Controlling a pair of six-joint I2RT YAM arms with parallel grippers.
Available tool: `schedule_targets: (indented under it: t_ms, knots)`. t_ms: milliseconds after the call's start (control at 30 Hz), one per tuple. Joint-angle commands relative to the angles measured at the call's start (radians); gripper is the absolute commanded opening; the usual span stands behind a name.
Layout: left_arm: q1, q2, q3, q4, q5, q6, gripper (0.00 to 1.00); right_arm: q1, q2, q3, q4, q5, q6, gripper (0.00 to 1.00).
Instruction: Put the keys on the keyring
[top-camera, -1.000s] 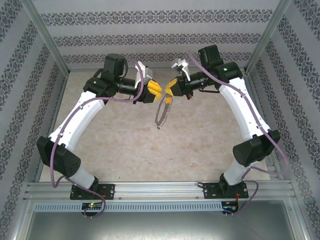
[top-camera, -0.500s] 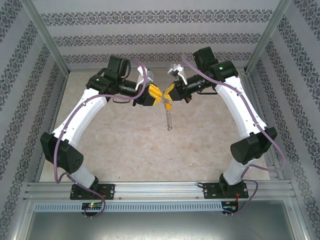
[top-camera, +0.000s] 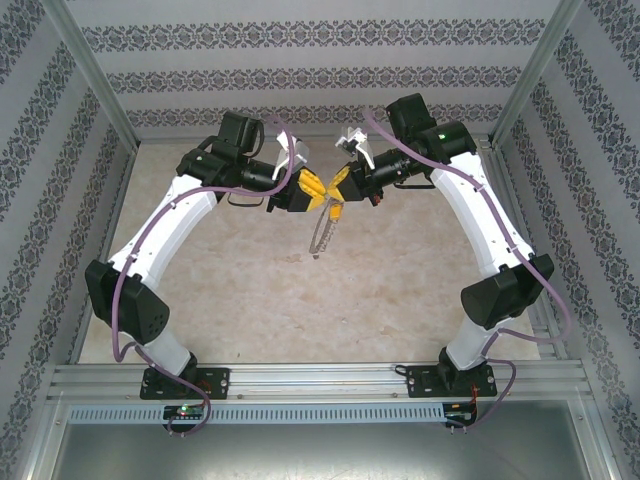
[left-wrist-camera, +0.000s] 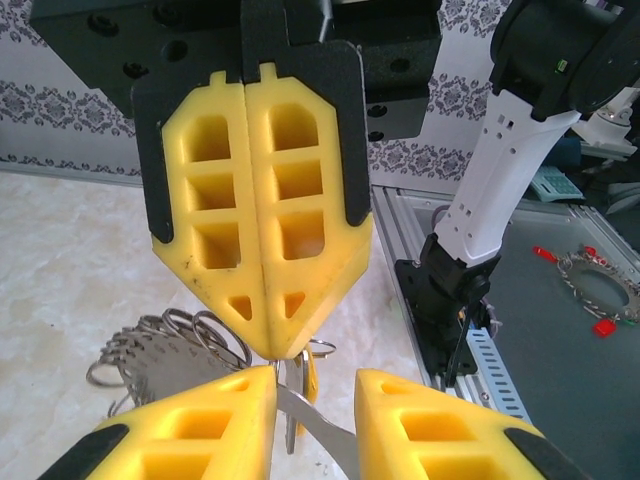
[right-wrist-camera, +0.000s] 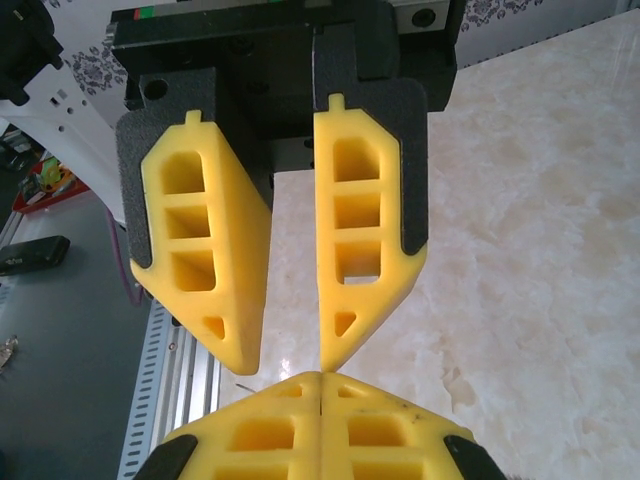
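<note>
Arching inward from the left, the left gripper (top-camera: 314, 187) meets the right gripper (top-camera: 337, 184) tip to tip above the beige marbled tabletop (top-camera: 250, 290), with patterned wallpaper walls (top-camera: 300, 40) around. The left jaws stand apart and the right jaws are pressed together, with the fringed silvery metal keyring (top-camera: 322, 235) dangling beneath. The left wrist view adds a thin silver blade (left-wrist-camera: 315, 430) crossing the left gap and the small yellow-headed key (left-wrist-camera: 311, 385) beside it.
</note>
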Motion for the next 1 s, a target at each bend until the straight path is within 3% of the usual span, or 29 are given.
schedule_targets:
  t_ms: [0,300,433,567,700,733,767,800,967]
  knots:
    - [-0.012,0.018,0.011,0.021,0.035,-0.005,0.26,0.020,-0.012,0.034,0.032,-0.057,0.004,0.00]
    - [-0.031,0.034,0.020,0.040,0.021,-0.018,0.24,0.026,-0.010,0.032,0.038,-0.053,0.005,0.00]
    - [-0.031,0.024,0.005,0.065,0.016,-0.030,0.17,0.027,-0.013,0.029,0.043,-0.052,0.006,0.00]
    - [-0.030,0.012,-0.008,0.090,0.014,-0.044,0.16,0.026,-0.012,0.028,0.045,-0.052,0.007,0.00]
    - [-0.030,0.001,-0.019,0.120,0.007,-0.059,0.00,0.027,-0.013,0.025,0.047,-0.051,0.007,0.00]
    - [-0.031,-0.006,-0.030,0.141,0.001,-0.071,0.00,0.022,-0.017,0.021,0.064,-0.045,0.022,0.03]
    - [-0.031,-0.013,-0.040,0.162,-0.003,-0.080,0.00,0.014,-0.029,0.005,0.098,-0.047,0.048,0.22]
    - [-0.031,-0.022,-0.054,0.189,-0.010,-0.094,0.00,0.000,-0.054,-0.033,0.147,-0.051,0.088,0.33]
    - [-0.031,-0.063,-0.114,0.313,-0.037,-0.170,0.00,-0.079,-0.274,-0.369,0.562,-0.091,0.348,0.49]
